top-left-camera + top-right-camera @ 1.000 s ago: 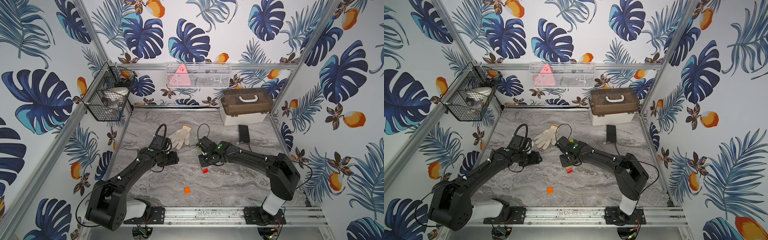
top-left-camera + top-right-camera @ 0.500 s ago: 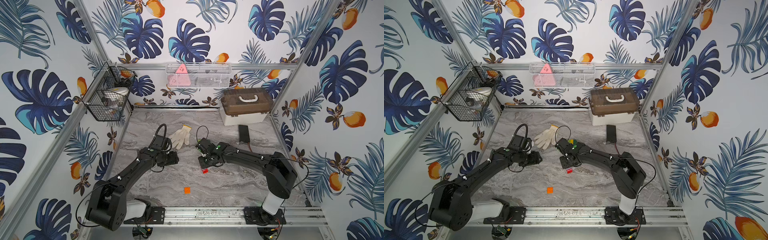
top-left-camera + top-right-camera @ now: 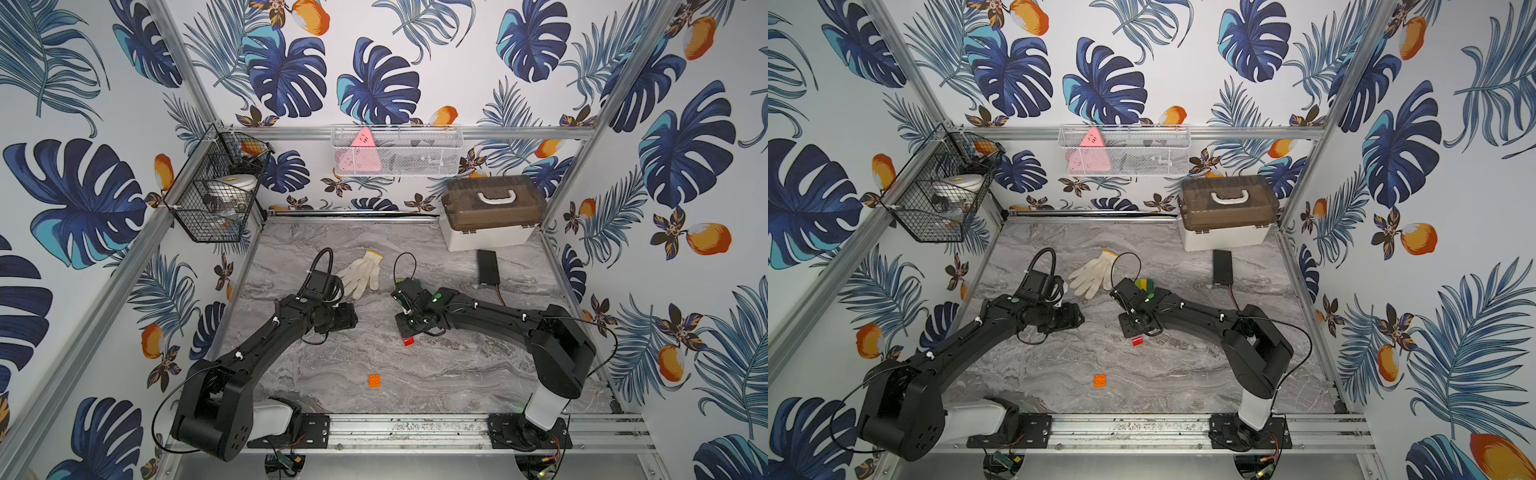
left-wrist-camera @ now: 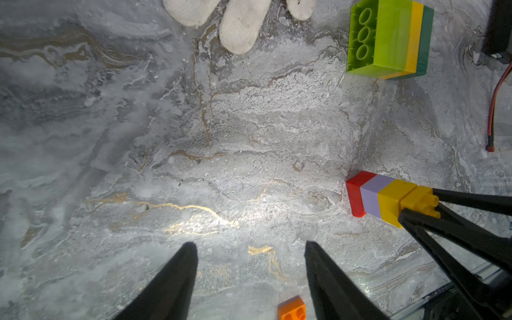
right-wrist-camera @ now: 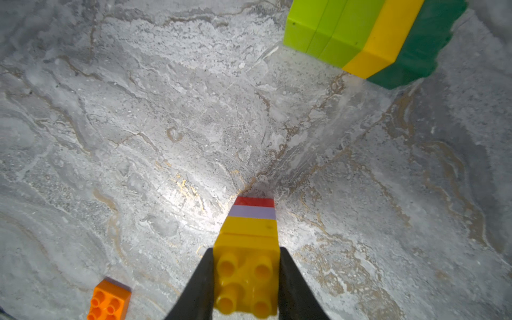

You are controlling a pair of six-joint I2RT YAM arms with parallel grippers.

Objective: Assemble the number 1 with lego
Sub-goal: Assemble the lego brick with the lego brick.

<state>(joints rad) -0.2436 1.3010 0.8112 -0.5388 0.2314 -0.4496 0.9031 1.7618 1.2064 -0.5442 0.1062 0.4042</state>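
Top views come first. In both top views my right gripper (image 3: pixel 409 332) sits near the frame's middle, pointing down. The red end of the brick column (image 3: pixel 408 341) shows beneath it on the marble tabletop (image 3: pixel 457 374). My left gripper (image 3: pixel 347 321) hangs to its left, well apart. An orange brick (image 3: pixel 375 380) lies alone at lower centre. In a top view the layered block (image 3: pixel 1144 284), lime, yellow and dark green, peeks out above my right wrist, near the white glove (image 3: pixel 1090 274).

Left wrist view: my left gripper (image 4: pixel 249 245) has its fingers spread with nothing between them. Beyond them the brick column (image 4: pixel 382 199) leans, its red end touching the tabletop.

Right wrist view: my right gripper (image 5: pixel 246 249) is clamped on the column's yellow stud end. Below the yellow come the lilac and the red. The layered block (image 5: pixel 374 36) lies well apart, and the orange brick (image 5: pixel 109 300) is off to one side.

I judge the step to be building the narrow stroke of the 1. Next, I think, the studs must be freed: stand the column upright, regrip lower, and let my empty left gripper fetch the orange brick.
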